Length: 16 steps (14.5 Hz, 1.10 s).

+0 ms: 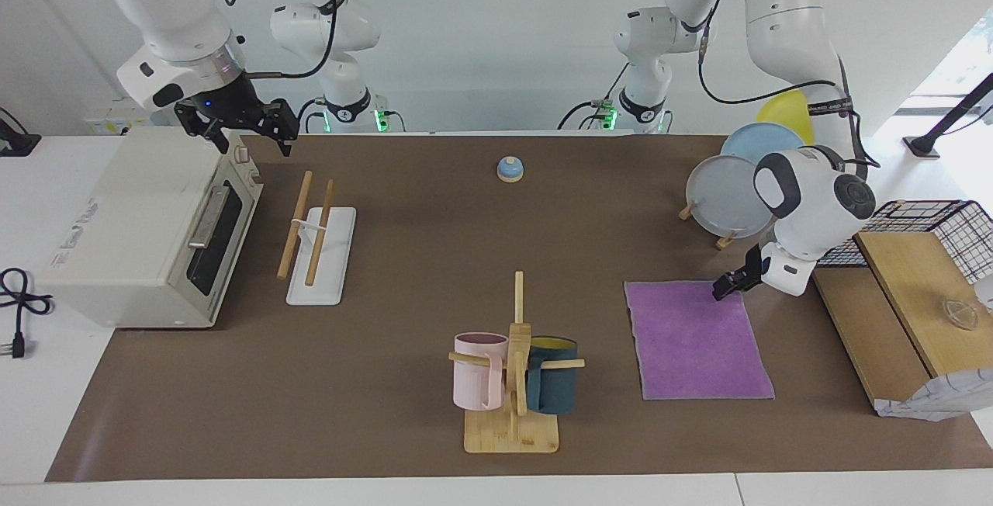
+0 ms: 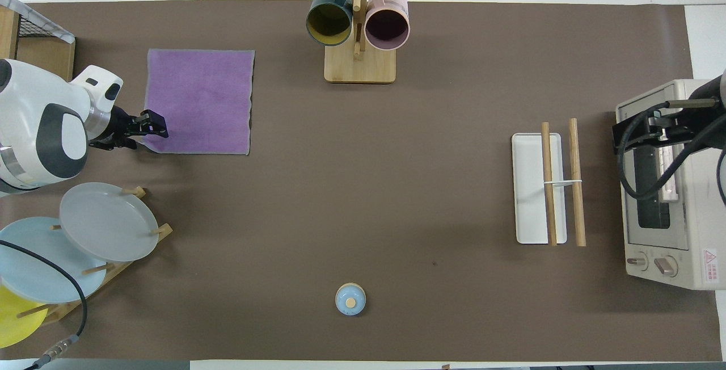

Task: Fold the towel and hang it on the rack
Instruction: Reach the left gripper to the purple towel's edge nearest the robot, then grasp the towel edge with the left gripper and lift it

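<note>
The purple towel [image 1: 694, 339] [image 2: 198, 100] lies flat on the brown mat toward the left arm's end of the table. My left gripper [image 1: 725, 287] [image 2: 153, 126] is low at the towel's corner nearest the robots, right at its edge. The towel shows no lift or crease there. The rack [image 1: 318, 238] [image 2: 544, 188], two light-wood rods over a flat white base, stands toward the right arm's end, beside the toaster oven. My right gripper [image 1: 237, 129] [image 2: 646, 129] waits open and holding nothing above the oven's top corner.
A bamboo mug tree [image 1: 513, 370] with a pink and a dark-blue mug stands farther from the robots, mid-table. A plate stand [image 1: 729, 195] with plates is close to the left arm. A wooden box and wire basket [image 1: 908, 281], a toaster oven [image 1: 147, 227] and a blue bell [image 1: 510, 169] also stand here.
</note>
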Tool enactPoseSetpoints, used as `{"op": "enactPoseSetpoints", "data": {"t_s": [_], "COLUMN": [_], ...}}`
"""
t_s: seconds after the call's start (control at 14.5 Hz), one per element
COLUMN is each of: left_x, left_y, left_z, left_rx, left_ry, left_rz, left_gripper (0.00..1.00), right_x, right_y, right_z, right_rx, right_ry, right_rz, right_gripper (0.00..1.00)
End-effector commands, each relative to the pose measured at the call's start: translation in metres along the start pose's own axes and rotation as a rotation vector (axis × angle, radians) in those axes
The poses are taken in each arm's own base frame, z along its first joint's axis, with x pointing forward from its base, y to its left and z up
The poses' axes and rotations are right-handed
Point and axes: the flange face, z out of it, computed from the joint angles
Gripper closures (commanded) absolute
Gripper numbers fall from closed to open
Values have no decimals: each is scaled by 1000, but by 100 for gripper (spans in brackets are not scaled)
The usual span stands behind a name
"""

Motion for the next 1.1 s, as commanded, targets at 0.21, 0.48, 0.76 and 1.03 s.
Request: {"op": "enactPoseSetpoints", "data": {"t_s": [0.21, 0.48, 0.76, 1.03], "left_x": [2, 1, 3, -5], "left_y": [-1, 1, -1, 20], "left_z": [-6, -5, -15, -42], "left_rx": [6, 51, 99, 137], "left_ry": [0, 4, 19, 55], "left_rz": [-1, 38, 142, 226], "left_gripper": [70, 100, 100, 100], "right_x": [-5, -5, -5, -5], "right_y": [2, 3, 2, 3], "right_z": [0, 0, 0, 0], "right_rx": [21, 21, 21, 21], "right_ry": [5, 5, 5, 5], "right_rz": [-14, -12, -14, -12], "right_gripper": [0, 0, 0, 0]}}
